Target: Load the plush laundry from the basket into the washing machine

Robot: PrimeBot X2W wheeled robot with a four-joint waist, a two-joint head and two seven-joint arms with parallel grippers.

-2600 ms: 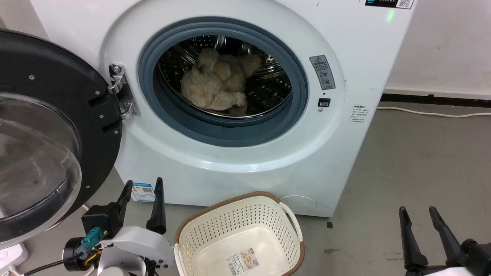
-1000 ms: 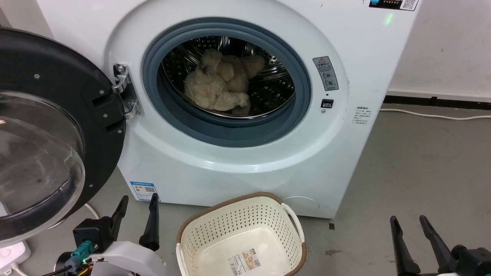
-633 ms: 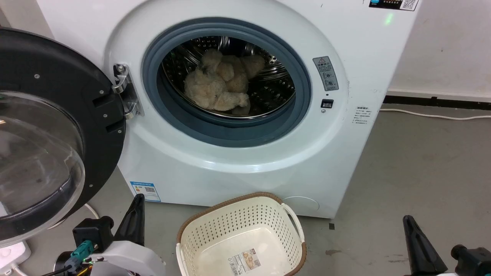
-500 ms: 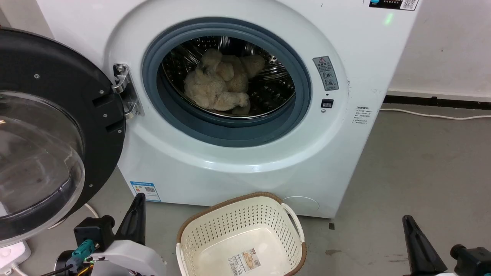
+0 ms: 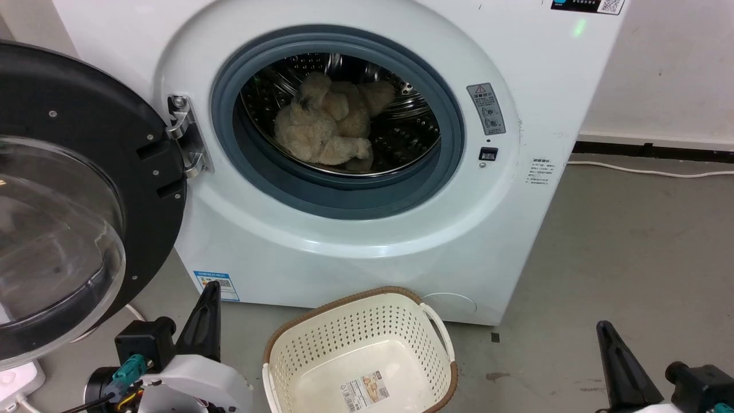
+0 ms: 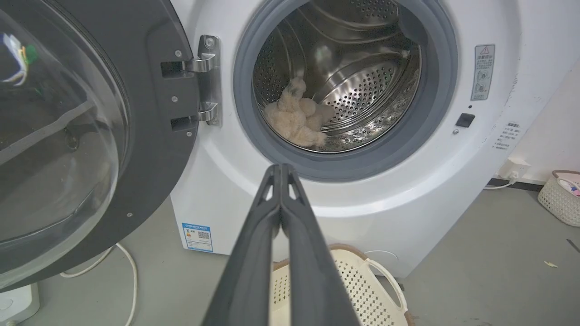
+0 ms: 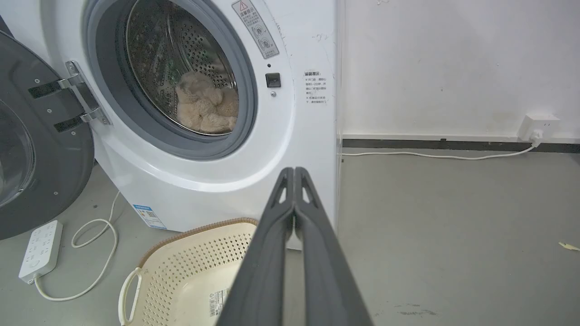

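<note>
Entry 1, plush laundry (image 5: 327, 129): sits inside the drum (image 5: 416, 132) of the washing machine (image 5: 355, 252), heaped on the lower left of the steel wall, behind the grey seal (image 5: 338, 198) and clear of it; long axis from lower left to upper right in the head view. Entry 2, basket (image 5: 344, 298): stands on the floor (image 5: 631, 229) just before the machine, below the opening; holds nothing but a sticker (image 5: 362, 393) on its bottom. Entry 3, left claw (image 6: 280, 168): fingers pressed together, pinching nothing; hangs low at the basket's left, under the hinge side of the open door (image 5: 86, 103); points up toward the lower rim of the opening. Entry 4, right claw (image 7: 294, 171): fingers pressed together, empty; hangs low over bare floor, well to the basket's right. Relation: plush laundry above and ahead of both claws, past the seal; left claw judged the nearer. Loading judged complete; no further reach into the drum judged needed; for any closing of the door, left claw better placed.
</note>
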